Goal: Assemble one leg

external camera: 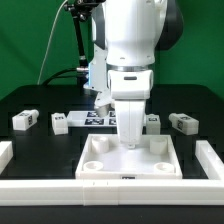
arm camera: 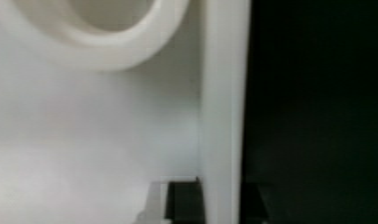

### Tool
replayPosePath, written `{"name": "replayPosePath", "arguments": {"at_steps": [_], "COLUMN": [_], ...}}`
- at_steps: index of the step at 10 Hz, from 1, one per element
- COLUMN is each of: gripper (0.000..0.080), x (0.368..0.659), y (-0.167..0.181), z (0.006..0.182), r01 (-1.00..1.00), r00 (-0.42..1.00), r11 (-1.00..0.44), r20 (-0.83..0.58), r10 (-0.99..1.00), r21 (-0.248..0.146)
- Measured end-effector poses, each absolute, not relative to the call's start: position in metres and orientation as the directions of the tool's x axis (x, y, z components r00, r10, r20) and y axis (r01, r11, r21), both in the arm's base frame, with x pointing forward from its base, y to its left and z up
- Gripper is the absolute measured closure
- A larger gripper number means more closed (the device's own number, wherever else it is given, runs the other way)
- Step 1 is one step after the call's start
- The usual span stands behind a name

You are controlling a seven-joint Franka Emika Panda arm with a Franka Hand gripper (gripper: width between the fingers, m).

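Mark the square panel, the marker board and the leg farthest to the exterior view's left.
Square panel [external camera: 150, 172], exterior view: front rim.
Marker board [external camera: 94, 119], exterior view: tagged top face.
Leg [external camera: 22, 120], exterior view's far left: middle of the block.

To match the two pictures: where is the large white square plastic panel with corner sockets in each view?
Exterior view: the large white square plastic panel lies low in the centre, under the arm.
Wrist view: it fills most of the picture.
Shared landmark: its raised rim.

arm [external camera: 135, 40] | glossy white rounded shell | black joint section | grey wrist seam
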State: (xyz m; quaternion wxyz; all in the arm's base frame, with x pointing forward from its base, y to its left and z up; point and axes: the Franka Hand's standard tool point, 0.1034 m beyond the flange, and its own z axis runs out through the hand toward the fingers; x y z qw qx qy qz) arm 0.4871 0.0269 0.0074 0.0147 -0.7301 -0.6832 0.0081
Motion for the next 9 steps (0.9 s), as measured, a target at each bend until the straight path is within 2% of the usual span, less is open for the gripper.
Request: {"name": "replayPosePath", "arguments": {"at_steps": [3,7,9], "gripper": [0.0747,0.0747,0.0747], "x": [0.487,0.499,0.502], "y": [0.028,0.071,0.073], "z": [0.007,0.008,0.006], "r01": [0.997,0.999,0.999], "r00": [0.065,0.032,0.032], "r11": [-0.065,-0.031,-0.031], "r20": [0.008,0.027,0.024], "r10": [0.998,0.999,0.999], "r21": [-0.032,-0.029,-0.041]}}
